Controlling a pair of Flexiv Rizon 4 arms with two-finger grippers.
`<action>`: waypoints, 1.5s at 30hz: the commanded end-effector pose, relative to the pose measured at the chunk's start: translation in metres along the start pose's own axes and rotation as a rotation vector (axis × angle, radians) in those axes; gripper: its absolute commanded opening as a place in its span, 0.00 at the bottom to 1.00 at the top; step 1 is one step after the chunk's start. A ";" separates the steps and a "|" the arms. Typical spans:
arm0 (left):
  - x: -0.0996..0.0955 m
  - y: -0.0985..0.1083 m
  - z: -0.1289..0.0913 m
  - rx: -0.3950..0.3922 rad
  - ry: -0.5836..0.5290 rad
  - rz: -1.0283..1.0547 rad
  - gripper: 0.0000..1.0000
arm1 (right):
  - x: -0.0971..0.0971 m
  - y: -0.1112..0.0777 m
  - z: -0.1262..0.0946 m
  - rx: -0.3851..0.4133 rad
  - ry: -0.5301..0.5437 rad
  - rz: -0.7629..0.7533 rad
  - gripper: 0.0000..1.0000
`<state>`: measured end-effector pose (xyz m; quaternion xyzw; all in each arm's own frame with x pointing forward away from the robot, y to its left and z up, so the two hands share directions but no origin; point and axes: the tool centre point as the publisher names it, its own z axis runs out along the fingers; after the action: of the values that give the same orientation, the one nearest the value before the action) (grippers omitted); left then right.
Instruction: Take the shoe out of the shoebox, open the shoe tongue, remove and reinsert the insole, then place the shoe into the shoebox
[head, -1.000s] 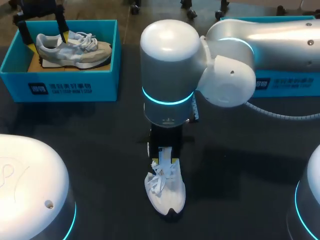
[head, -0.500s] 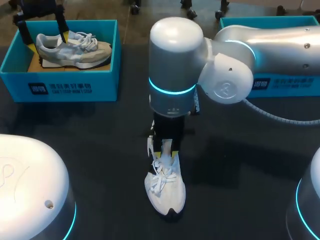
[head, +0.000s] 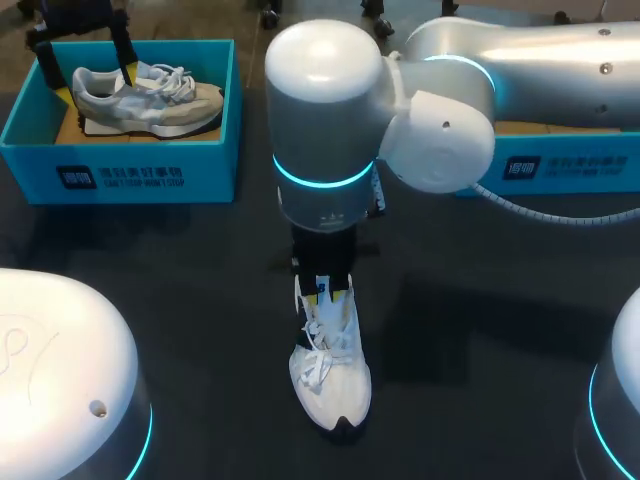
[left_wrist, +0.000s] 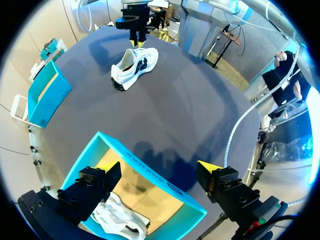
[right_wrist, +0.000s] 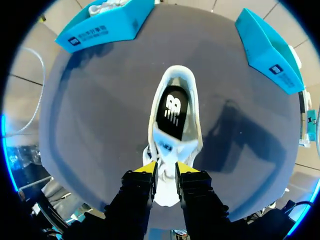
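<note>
At table (head: 480, 330) centre, right hand (right_wrist: 166, 172) pinching white shoe (right_wrist: 172, 85) tongue (right_wrist: 170, 140); left hand (left_wrist: 160, 170) spread above shoebox (left_wrist: 172, 192).

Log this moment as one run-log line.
right gripper: shut on tongue of white lace-up shoe on dark table | left gripper: open above blue cardboard shoebox | black insole: in shoe

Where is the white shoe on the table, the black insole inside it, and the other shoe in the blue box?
white shoe (head: 335, 395): head view, on its toe.
black insole (right_wrist: 172, 112): right wrist view, on its middle.
other shoe (head: 150, 98): head view, on its grey side.
</note>
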<state>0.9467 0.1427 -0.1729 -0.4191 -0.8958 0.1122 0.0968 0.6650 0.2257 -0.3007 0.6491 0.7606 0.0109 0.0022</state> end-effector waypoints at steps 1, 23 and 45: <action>0.000 0.000 -0.001 -0.003 0.002 0.000 1.00 | -0.009 0.016 0.026 0.036 0.046 -0.013 0.21; 0.000 0.000 -0.001 -0.003 0.002 0.000 1.00 | -0.028 0.049 -0.046 -0.055 0.063 -0.666 0.47; 0.000 0.000 -0.001 -0.003 0.002 0.000 1.00 | -0.015 0.077 -0.044 -0.033 0.004 -1.218 1.00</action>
<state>0.9467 0.1427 -0.1728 -0.4192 -0.8957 0.1121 0.0969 0.7387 0.2089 -0.2534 0.1559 0.9860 0.0575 -0.0159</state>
